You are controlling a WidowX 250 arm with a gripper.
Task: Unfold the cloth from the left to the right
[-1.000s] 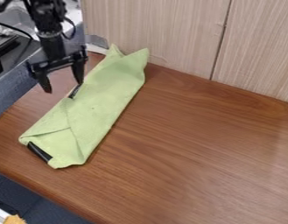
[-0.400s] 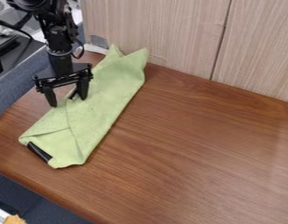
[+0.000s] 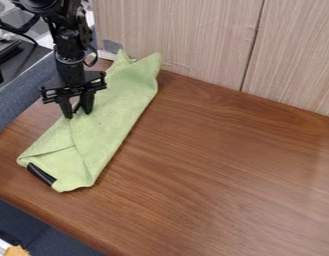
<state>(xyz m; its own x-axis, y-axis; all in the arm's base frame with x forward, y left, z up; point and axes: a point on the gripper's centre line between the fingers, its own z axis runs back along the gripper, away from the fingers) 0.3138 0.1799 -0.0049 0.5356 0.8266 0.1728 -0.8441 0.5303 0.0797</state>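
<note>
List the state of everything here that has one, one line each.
Cloth: folded into a long strip, not unfolded, lying on the table.
Black piece at the cloth's near end: partly covered by the cloth.
Gripper: open, fingertips apart, at the cloth's left edge; whether cloth is between them, I cannot tell.

On the left part of the surface (image 3: 220, 165), the cloth (image 3: 113, 115) is laid slantwise, its far end pointed towards the upright panel (image 3: 180, 40) behind. At its near left end a short strip (image 3: 41, 174) is placed. The end effector (image 3: 78, 115) is positioned at the cloth's left edge.
</note>
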